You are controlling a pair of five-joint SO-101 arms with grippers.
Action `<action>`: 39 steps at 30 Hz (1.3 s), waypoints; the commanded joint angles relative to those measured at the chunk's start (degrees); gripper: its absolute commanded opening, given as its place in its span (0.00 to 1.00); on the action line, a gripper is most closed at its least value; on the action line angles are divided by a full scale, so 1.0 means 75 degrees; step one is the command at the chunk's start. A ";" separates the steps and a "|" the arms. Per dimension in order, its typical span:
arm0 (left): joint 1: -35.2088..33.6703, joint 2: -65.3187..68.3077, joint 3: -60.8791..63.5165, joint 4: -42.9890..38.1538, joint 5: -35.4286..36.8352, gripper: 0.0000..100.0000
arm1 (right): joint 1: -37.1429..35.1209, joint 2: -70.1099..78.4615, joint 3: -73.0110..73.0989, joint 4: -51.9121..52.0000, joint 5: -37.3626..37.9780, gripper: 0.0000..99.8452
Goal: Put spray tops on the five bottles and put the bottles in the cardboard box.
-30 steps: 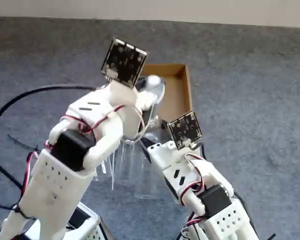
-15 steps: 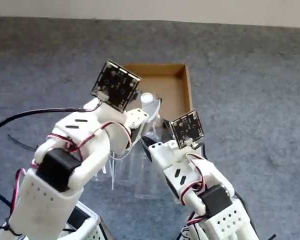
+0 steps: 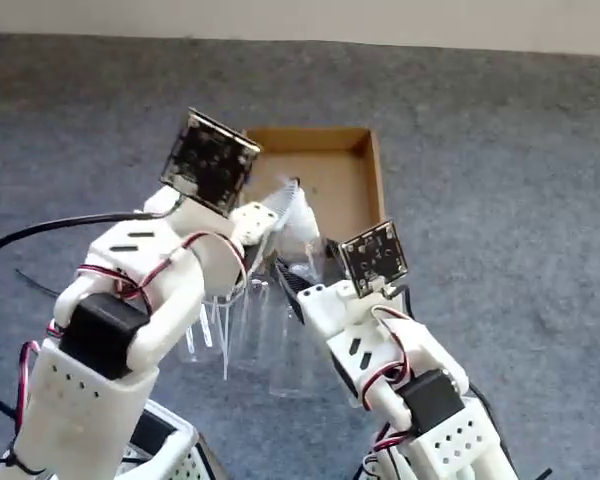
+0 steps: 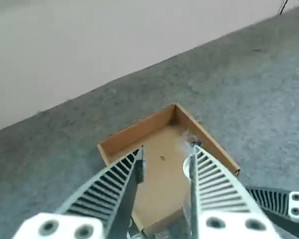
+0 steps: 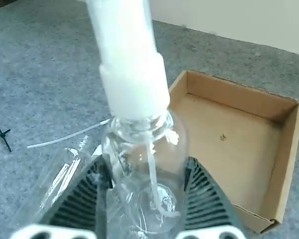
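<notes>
Grey carpet covers the table, and the cardboard box lies just beyond both pincers, close enough for a short carry once a bottle is finished. Our right pincer is pressed around a clear bottle, gripping its body and holding it upright, we judge so that the neck stays steady for fitting. The spray top sits on that neck, directly above the right pincer, with its tube hanging inside the glass. Our left pincer hangs just above the spray top with its jaws spread. We cannot tell whether the top is fully seated. More clear bottles lie on the carpet, below and to the left of the right pincer.
</notes>
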 commanded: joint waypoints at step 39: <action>-0.4460 -0.1377 0.3968 0.0399 -0.0352 0.15 | 0.1201 0.6171 -0.4484 -0.3077 -0.0047 0.00</action>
